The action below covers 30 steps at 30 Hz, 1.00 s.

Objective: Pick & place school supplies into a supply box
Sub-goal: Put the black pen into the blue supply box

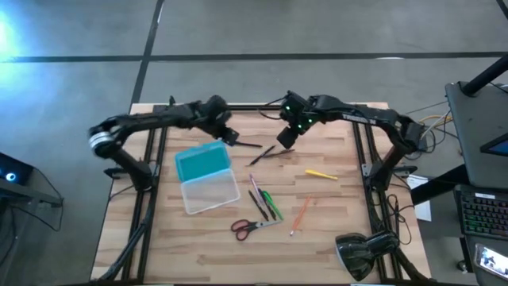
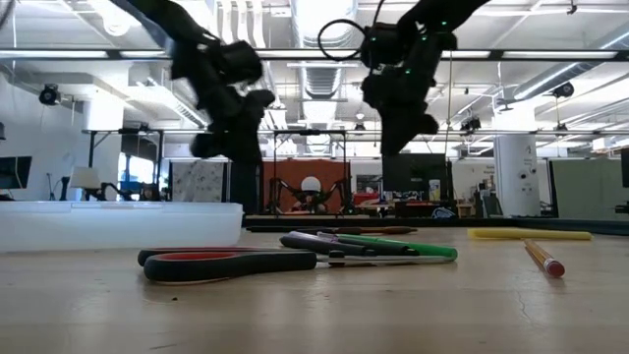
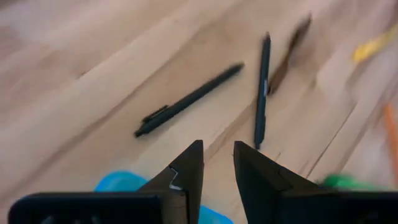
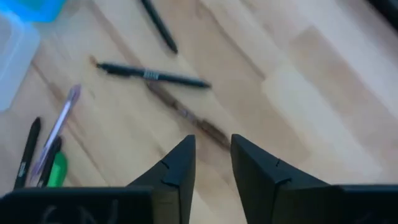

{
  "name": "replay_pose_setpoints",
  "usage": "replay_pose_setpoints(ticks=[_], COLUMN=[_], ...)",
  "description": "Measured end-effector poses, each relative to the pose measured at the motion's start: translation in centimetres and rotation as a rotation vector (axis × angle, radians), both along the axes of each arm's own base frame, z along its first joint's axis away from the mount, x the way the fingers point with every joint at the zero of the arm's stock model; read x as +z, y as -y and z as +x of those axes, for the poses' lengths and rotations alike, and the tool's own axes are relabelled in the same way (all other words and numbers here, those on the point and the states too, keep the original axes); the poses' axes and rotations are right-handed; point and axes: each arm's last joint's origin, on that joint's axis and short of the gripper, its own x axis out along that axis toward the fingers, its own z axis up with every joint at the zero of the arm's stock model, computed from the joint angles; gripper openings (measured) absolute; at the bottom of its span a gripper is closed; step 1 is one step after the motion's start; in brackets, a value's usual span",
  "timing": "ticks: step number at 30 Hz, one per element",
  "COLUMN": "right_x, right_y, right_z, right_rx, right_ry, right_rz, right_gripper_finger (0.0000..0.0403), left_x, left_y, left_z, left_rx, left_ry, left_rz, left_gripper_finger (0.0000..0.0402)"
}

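The box (image 1: 206, 179) lies open, a clear tray hinged to a turquoise lid. Red scissors (image 1: 254, 226) lie near it. Both the left gripper (image 1: 231, 135) and right gripper (image 1: 286, 137) hover empty, fingers slightly spread; no writing is legible.

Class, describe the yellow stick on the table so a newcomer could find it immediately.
Start at the supply box with its turquoise lid, on the table's left half, then cross past the scissors and pens toward the right arm's side. The short yellow stick lies alone there, above the orange pencil; nothing else is yellow.
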Motion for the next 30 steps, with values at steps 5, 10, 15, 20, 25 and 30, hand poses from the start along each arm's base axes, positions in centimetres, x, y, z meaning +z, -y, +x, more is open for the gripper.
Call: replay_pose_setpoints(ticks=[5, 10, 15, 20, 25, 30], right_x=[-1.1, -1.8, -2.1, -2.3, -2.5, -2.6], right_y=[-1.1, -2.3, -3.3, -4.0, -4.3, -4.2], right_z=[-2.3, -4.5, -6.4, -7.9, -8.7, -8.6], right_rx=[-0.07, -0.169, -0.259, -0.317, -0.375, -0.379], right_ry=[-0.015, 0.019, 0.121, 0.2, 0.203, 0.212], right_rz=[0.04, 0.072, 0.068, 0.069, 0.054, 0.047], right_gripper_finger=[0.0073, 0.0057, 0.0051, 0.0054, 0.0054, 0.0054], left_x=[0.0, -0.9, -2.3, -2.3, -3.5, -5.1], left_y=[-1.6, -3.1, -3.6, -3.5, -3.9, -4.0], left_z=[3.4, 5.2, 6.2, 6.7, 6.6, 7.1], left_rx=[-0.232, -0.321, -0.36, -0.463, -0.301, -0.127], left_ry=[-0.106, -0.186, -0.332, -0.393, -0.373, -0.437], left_rz=[0.063, -0.015, -0.009, 0.102, -0.082, -0.098], left_gripper_finger=[0.0019, 0.0001, 0.0, 0.0, 0.0, 0.0])
